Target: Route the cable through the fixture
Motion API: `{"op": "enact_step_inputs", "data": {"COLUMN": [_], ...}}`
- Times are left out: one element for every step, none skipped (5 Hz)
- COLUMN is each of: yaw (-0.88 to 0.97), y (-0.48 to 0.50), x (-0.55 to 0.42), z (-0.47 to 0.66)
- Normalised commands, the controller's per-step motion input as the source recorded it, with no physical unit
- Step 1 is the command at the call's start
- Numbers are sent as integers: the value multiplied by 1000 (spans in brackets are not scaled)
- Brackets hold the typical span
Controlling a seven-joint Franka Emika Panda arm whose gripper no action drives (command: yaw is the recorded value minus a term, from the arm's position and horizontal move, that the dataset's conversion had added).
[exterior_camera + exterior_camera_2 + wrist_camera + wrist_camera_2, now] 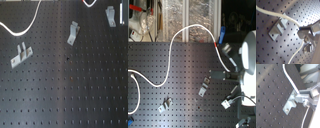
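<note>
The white cable (172, 47) runs from the second exterior view's left edge, loops up over the black perforated board and comes down to my gripper (221, 75). In both wrist views the gripper (303, 30) (304, 98) is shut on the cable (286, 18) (289, 79), which hangs on below the fingers. A metal bracket fixture (204, 88) stands just beside the gripper; it also shows in the first wrist view (277, 29) and in the second wrist view (290, 102). The cable lies beside its slot, not in it. In the first exterior view the gripper is out of view.
Two more metal brackets are bolted to the board (165, 105) (228, 103). The first exterior view shows three brackets (20, 54) (73, 32) (110, 15) and a cable loop (20, 29). The white arm body (248, 60) fills the second exterior view's right. Clutter lies behind the board.
</note>
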Motion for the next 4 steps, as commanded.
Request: {"op": "enact_step_inputs", "data": {"yaw": [0, 248, 231, 29], "y": [44, 47, 16, 96], "x": [-1, 482, 450, 148], "z": [104, 311, 314, 253]}}
